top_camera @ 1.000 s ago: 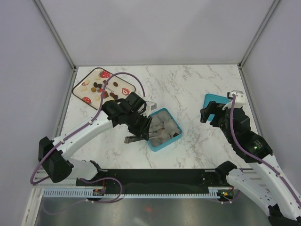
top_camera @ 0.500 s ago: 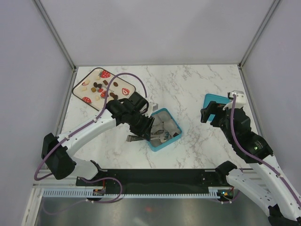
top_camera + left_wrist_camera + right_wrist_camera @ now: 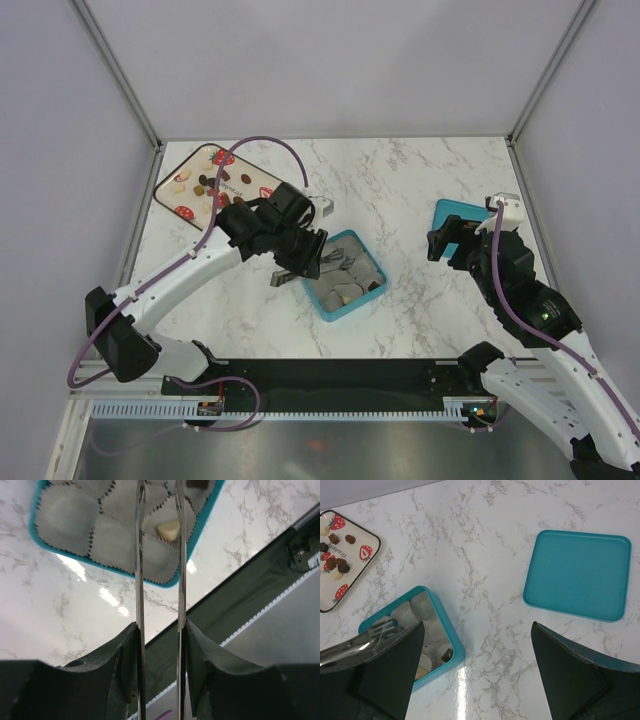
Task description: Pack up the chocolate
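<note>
My left gripper (image 3: 303, 252) (image 3: 160, 630) is shut on metal tongs (image 3: 140, 555), whose blades stand apart and empty over the teal box (image 3: 335, 312) (image 3: 40, 495) (image 3: 457, 652) of grey paper cups. A cream chocolate (image 3: 167, 530) (image 3: 345, 292) and a dark brown chocolate (image 3: 446, 654) (image 3: 197, 484) lie in cups at the box's near right. Several more chocolates (image 3: 205, 185) (image 3: 335, 565) lie on the strawberry-print tray (image 3: 262, 180) (image 3: 355, 575) at the back left. My right gripper (image 3: 450, 245) (image 3: 477, 630) is open and empty above the table, right of the box.
The box's teal lid (image 3: 455, 213) (image 3: 580, 575) lies flat at the right, under my right wrist. A purple cable (image 3: 255, 145) loops over the tray. Bare marble lies between box and lid. The table's black front rail (image 3: 250, 580) is close to the box.
My left gripper with the tongs has drawn back toward the back left, uncovering more of the box. The right arm has not moved.
</note>
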Controlling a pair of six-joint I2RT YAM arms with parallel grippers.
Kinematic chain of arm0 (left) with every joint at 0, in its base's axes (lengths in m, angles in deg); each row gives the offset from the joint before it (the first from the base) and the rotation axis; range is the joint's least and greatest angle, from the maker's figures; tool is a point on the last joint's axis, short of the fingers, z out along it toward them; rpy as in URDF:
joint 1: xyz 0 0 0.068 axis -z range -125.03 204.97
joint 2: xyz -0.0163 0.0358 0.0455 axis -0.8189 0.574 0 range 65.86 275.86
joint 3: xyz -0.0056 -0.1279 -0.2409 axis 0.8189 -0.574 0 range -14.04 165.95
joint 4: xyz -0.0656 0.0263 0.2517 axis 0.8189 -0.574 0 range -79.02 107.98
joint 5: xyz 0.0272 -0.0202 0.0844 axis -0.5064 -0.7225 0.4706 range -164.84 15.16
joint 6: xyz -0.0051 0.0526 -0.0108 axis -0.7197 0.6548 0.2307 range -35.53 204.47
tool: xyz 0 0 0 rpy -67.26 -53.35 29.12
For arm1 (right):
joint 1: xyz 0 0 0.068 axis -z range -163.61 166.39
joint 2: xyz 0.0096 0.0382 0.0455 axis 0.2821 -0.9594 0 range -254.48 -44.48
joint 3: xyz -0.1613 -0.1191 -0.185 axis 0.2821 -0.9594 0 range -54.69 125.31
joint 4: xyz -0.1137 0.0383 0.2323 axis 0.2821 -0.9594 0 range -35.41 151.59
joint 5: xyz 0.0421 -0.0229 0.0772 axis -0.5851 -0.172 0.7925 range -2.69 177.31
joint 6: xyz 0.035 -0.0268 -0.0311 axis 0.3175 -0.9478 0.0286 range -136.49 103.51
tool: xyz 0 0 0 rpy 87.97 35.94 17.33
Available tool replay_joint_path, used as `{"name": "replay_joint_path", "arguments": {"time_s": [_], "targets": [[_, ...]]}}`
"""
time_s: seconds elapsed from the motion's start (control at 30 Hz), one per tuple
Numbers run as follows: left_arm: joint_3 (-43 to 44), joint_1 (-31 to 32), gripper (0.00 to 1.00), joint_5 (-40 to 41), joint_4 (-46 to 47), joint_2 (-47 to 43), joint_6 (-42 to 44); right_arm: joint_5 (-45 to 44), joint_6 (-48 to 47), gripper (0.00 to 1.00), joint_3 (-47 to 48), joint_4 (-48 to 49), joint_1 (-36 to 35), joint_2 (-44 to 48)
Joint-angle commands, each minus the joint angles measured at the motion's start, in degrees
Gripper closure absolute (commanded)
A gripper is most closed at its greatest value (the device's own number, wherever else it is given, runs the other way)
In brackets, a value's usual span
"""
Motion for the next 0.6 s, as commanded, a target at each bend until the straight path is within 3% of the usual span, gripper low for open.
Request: {"name": "replay_joint_path", "arguments": {"time_s": [0.0, 0.1, 0.33, 0.5, 0.57], "targets": [[6.18, -0.14, 0.52, 8.05, 0.37, -2.86, -0.99, -0.99, -0.38, 0.04, 1.17, 0.67, 0.01, 0.41], [8.21, -3.38, 0.52, 11.57, -0.51, -2.51, -0.82, -0.73, -0.29, 0.04, 0.91, 0.76, 0.01, 0.76], [5.94, -22.87, 0.53, 12.72, 0.37, -2.16, 0.59, -0.29, -0.29, 0.04, -0.5, 0.76, 0.01, 1.99], [2.5, -30.81, 0.53, 12.71, 0.81, -0.67, 0.59, -0.02, -0.47, 0.03, -1.38, 1.2, 0.0, 2.26], [0.84, -33.19, 0.52, 14.72, 5.73, 0.3, -0.19, 0.15, -0.64, 0.04, -1.82, 1.81, 0.0, 2.34]]}}
